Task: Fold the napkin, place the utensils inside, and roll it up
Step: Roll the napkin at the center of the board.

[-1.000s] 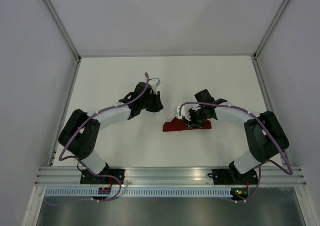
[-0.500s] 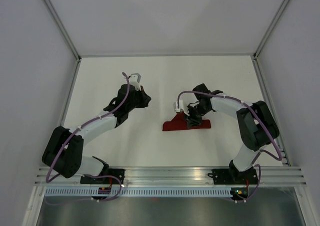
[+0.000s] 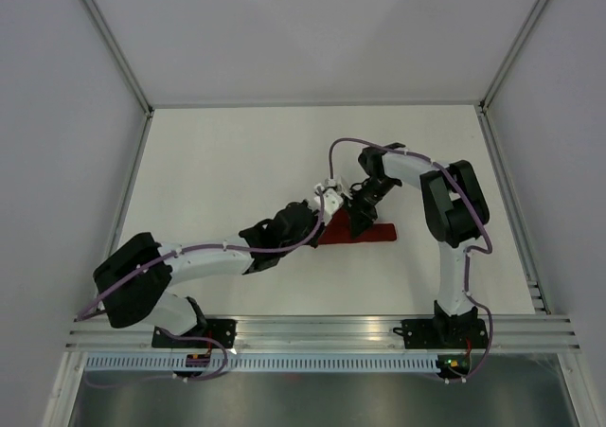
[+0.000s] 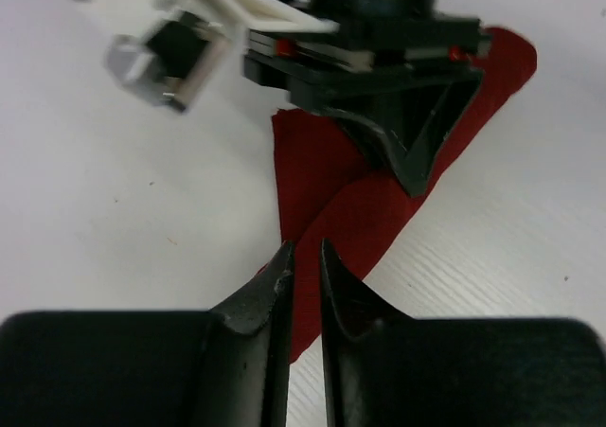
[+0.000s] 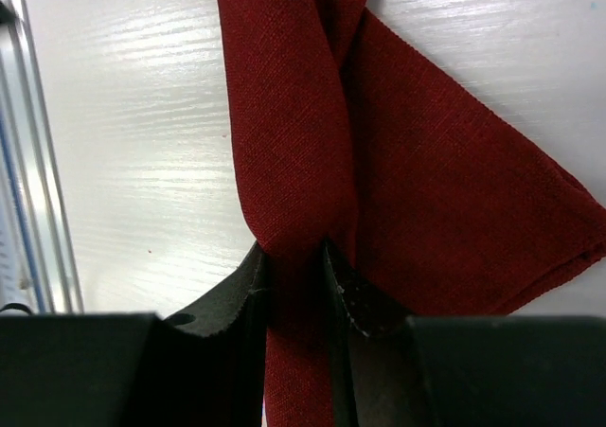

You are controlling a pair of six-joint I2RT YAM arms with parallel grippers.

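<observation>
- Your right pincer is clamped on the napkin: its two fingers squeeze a rolled band of the dark red cloth.
- Your left pincer is nearly closed, with a thin slit between the jaws. Its tips are well above the cloth's edge, and no fabric is pinched.
- You have a white table, pale grey walls on three sides, and a metal rail along the near edge.
- The napkin lies as a narrow strip right of the table's middle, with a flat flap beside the roll. Your left pincer is above its left end, your right over its middle.
</observation>
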